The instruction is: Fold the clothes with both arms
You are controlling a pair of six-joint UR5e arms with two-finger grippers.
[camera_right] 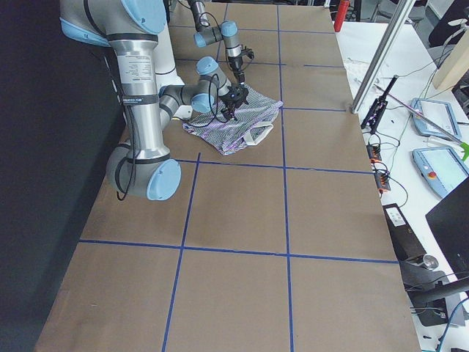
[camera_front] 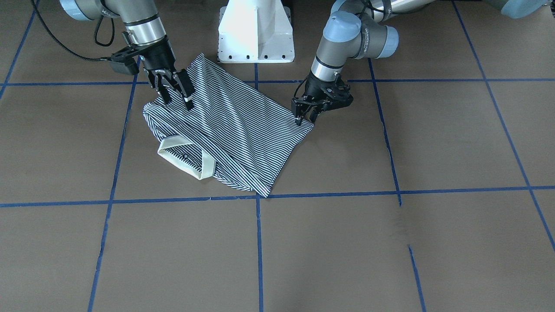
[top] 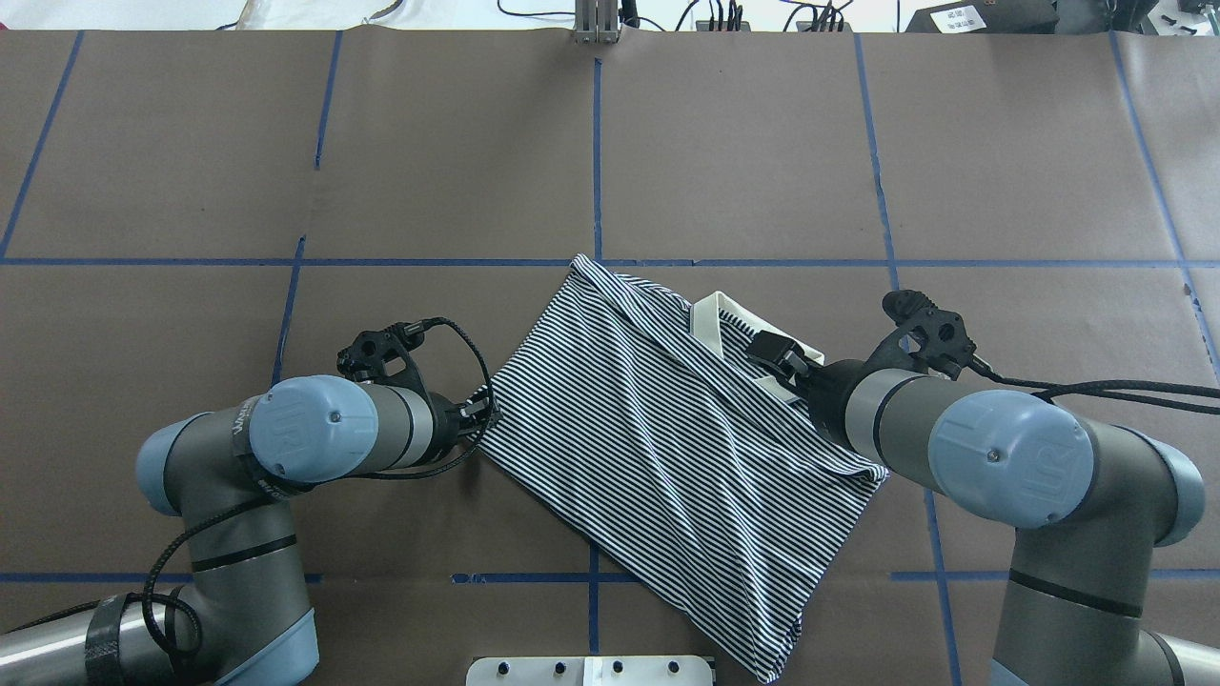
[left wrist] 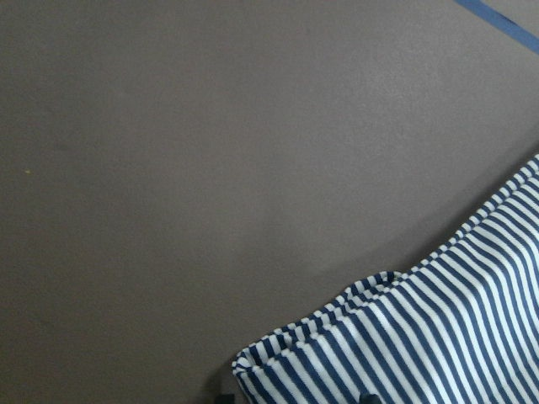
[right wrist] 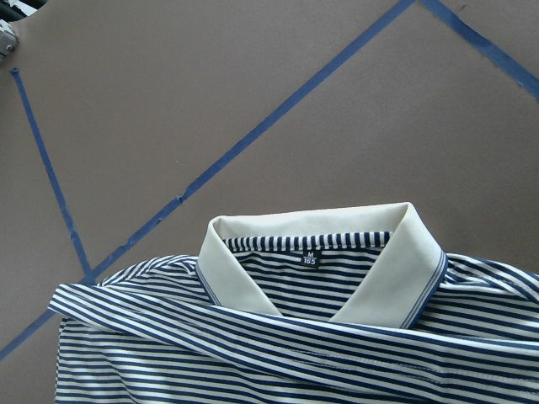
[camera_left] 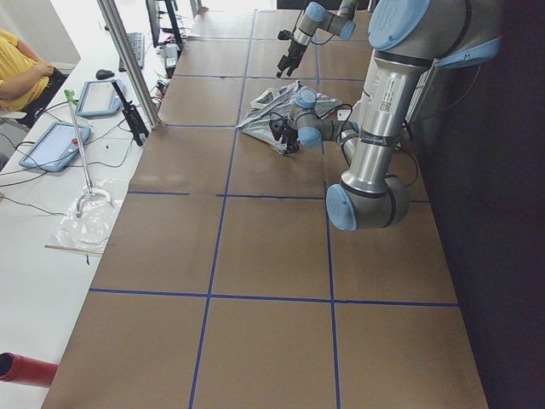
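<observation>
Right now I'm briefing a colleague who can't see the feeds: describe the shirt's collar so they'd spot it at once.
On the brown table gridded with blue tape, a navy-and-white striped polo shirt lies rumpled in front of the robot. Its collar is at the end by the right gripper, on the side away from the robot. It is the only plain cream part among the stripes.

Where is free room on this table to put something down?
Free: the table strip past the blue tape line beyond the collar, and both table ends. Crowded: around the shirt, between the left gripper and the right gripper.
</observation>
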